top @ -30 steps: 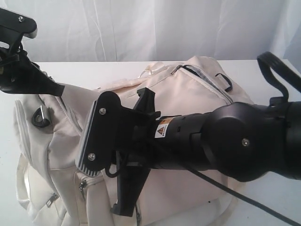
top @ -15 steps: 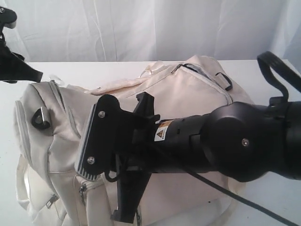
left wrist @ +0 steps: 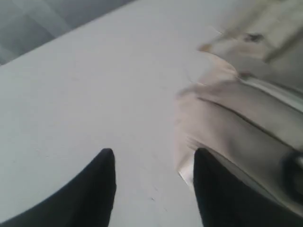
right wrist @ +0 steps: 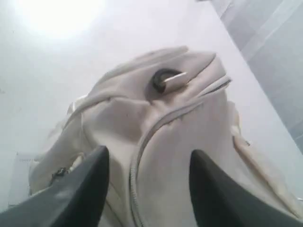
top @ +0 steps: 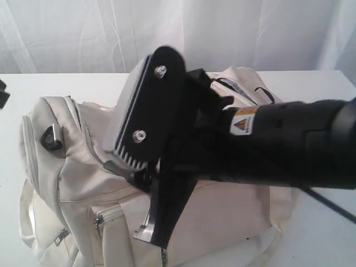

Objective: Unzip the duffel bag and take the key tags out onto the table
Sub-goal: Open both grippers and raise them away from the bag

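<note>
The cream-white duffel bag point(top: 72, 167) lies on the white table point(top: 83, 83), a black D-ring point(top: 51, 136) on its left end. My right gripper point(right wrist: 149, 152) hovers open above the bag's top, where a grey zipper point(right wrist: 142, 137) runs shut between its fingers; nothing is held. My left gripper point(left wrist: 154, 151) is open over bare table beside the bag's end point(left wrist: 236, 118), holding nothing. In the exterior view only a black sliver of the left arm point(top: 3, 94) shows at the far left edge. The key tags are hidden.
My right arm's black body point(top: 278, 144) and its wrist plate point(top: 147, 105) block the bag's middle in the exterior view. A side pocket zipper pull point(top: 98, 221) and a pale webbing strap point(top: 25, 222) hang at the bag's near left. White curtains point(top: 111, 33) stand behind the table.
Both grippers have opened. The left arm has pulled away to the left, almost out of the exterior view, and the bag's left end lies nearly where it was. The right wrist has risen and turned upward.
</note>
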### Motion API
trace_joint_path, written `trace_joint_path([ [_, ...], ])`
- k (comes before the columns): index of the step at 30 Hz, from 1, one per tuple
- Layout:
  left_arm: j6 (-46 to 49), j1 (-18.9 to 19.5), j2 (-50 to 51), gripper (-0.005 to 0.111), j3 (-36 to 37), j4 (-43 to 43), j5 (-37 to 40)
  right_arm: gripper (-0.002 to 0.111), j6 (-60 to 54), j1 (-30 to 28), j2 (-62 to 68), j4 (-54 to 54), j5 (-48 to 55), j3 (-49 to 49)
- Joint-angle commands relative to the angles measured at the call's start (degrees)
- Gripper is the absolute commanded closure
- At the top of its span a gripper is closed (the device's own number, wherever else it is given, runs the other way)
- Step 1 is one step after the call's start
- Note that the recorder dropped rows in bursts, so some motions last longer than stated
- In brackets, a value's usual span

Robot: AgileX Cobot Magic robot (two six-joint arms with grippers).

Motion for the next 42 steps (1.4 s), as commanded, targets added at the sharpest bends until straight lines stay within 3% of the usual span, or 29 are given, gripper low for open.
trace_joint_path([
  [1, 31.8, -3.7, -1.9, 0.071, -3.3, -24.5, 15.0, 0.059, 5.9, -1.6, -6.1, -1.2, 1.7, 0.3],
  [4, 55.4, -6.1, -1.9, 0.081, -4.7, -38.8, 22.1, 0.065, 19.9, -5.5, -9.1, -7.5, 5.6, 0.1],
  [6, 69.1, -7.1, -1.9, 0.083, -4.6, -44.0, 22.2, 0.076, 35.3, -9.0, -9.9, -20.5, 12.1, -0.8],
  [9, 75.0, -7.3, -1.8, 0.077, -4.6, -45.1, 18.9, 0.106, 59.4, -13.1, -9.5, -43.3, 28.6, -4.3],
  [11, 76.2, -7.3, -1.6, 0.069, -4.6, -45.1, 16.7, 0.108, 65.3, -14.5, -9.2, -52.4, 35.8, -6.1],
  [16, 82.7, -7.3, 1.0, 0.054, -3.4, -44.4, 16.4, 0.108, 63.6, -14.8, -9.2, -52.8, 37.5, -7.9],
  [20, 91.7, -7.3, 2.9, 0.054, -0.4, -44.0, 14.3, 0.108, 63.6, -14.8, -9.2, -51.2, 36.0, -7.7],
  [26, 97.3, -7.3, 4.3, 0.059, 4.0, -44.4, 1.9, 0.108, 63.5, -14.8, -9.2, -51.1, 36.4, -7.7],
  [34, 97.9, -7.3, 7.8, 0.06, 4.1, -46.0, 2.1, 0.108, 62.5, -14.8, -9.2, -51.2, 36.4, -7.7],
  [36, 97.9, -7.3, 8.2, 0.066, 4.1, -46.1, 2.2, 0.108, 62.5, -14.8, -9.2, -51.2, 36.4, -7.7],
  [42, 97.9, -7.3, 8.5, 0.098, 4.1, -47.5, 2.4, 0.108, 62.4, -14.8, -9.2, -51.2, 36.4, -7.7],
])
